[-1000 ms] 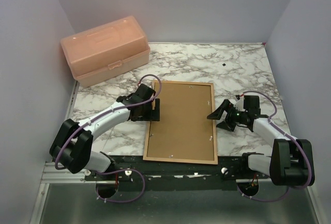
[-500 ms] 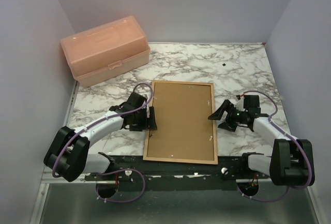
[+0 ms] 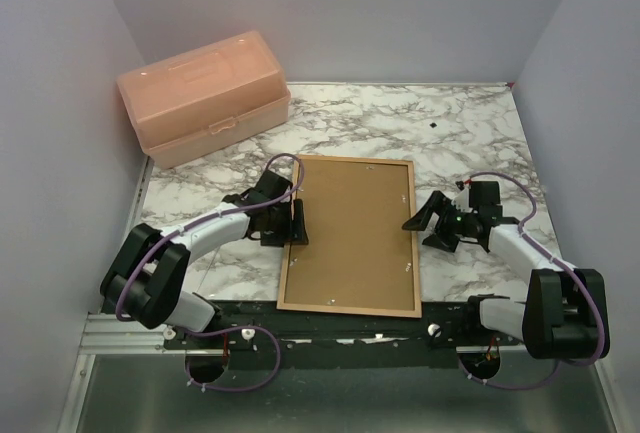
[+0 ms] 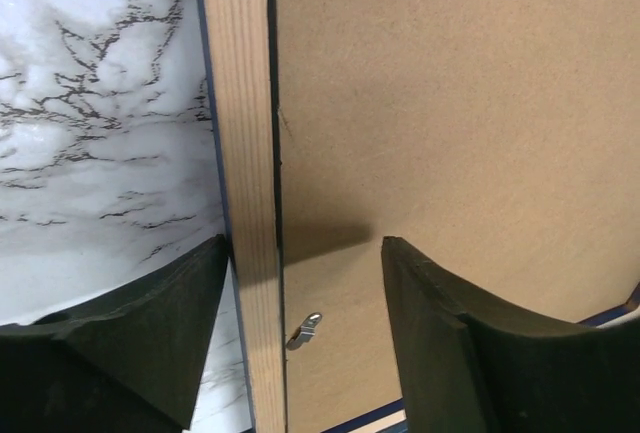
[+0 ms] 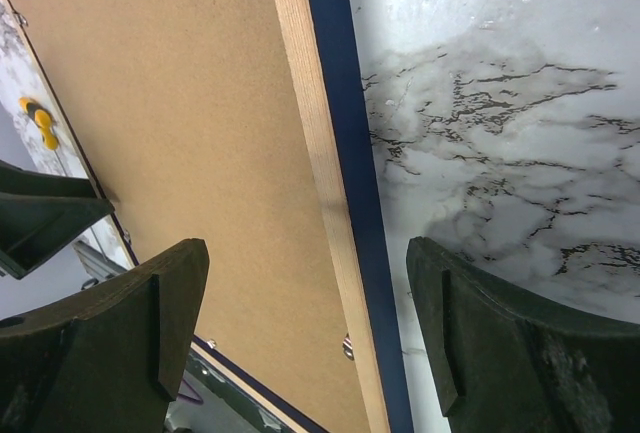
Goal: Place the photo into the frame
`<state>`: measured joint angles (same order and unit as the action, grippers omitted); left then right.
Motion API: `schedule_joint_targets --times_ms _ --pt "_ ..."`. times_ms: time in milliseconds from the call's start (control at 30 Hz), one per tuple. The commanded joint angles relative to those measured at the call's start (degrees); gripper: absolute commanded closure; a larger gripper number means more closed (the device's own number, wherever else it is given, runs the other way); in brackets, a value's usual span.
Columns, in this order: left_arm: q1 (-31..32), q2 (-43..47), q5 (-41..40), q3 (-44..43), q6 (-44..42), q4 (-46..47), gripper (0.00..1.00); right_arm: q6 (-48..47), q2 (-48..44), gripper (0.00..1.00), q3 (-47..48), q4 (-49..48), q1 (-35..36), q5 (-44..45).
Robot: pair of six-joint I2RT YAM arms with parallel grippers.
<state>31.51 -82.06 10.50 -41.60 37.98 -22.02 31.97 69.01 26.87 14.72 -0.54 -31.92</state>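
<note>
The frame (image 3: 288,275) lies flat on the table with its light wood face up, and the brown backing board (image 3: 350,228) sits in it. The photo is hidden. My left gripper (image 3: 297,221) is open and straddles the frame's left rail (image 4: 245,153), with one finger (image 4: 150,333) over the table and the other over the backing board (image 4: 450,103). A small metal clip (image 4: 303,330) sits by the rail. My right gripper (image 3: 420,218) is open and straddles the right rail (image 5: 320,183), whose outer edge is navy blue. The backing board also shows in the right wrist view (image 5: 170,133).
A peach plastic box (image 3: 205,98), closed, stands at the back left against the wall. The marble table top (image 3: 460,133) runs to grey walls on three sides. The frame's near end reaches the black rail (image 3: 350,323) at the arm bases.
My left gripper drew back toward me along the frame's left rail, then moved forward a little, and its wrist turned. The frame and my right gripper have hardly moved.
</note>
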Motion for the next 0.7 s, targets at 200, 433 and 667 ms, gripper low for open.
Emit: schedule_joint_targets --times_ms 200,433,667 --pt "-3.6 -0.9 3.8 -2.8 0.1 3.0 0.29 -2.5 0.8 0.12 7.5 4.6 2.3 6.0" --pt "-9.8 -0.3 7.0 -1.3 0.4 5.5 0.36 -2.0 3.3 0.12 17.6 6.8 7.3 11.1" --pt "-10.9 -0.9 5.0 -0.3 -1.1 5.0 0.55 0.7 15.3 0.13 30.4 4.0 20.8 16.8"
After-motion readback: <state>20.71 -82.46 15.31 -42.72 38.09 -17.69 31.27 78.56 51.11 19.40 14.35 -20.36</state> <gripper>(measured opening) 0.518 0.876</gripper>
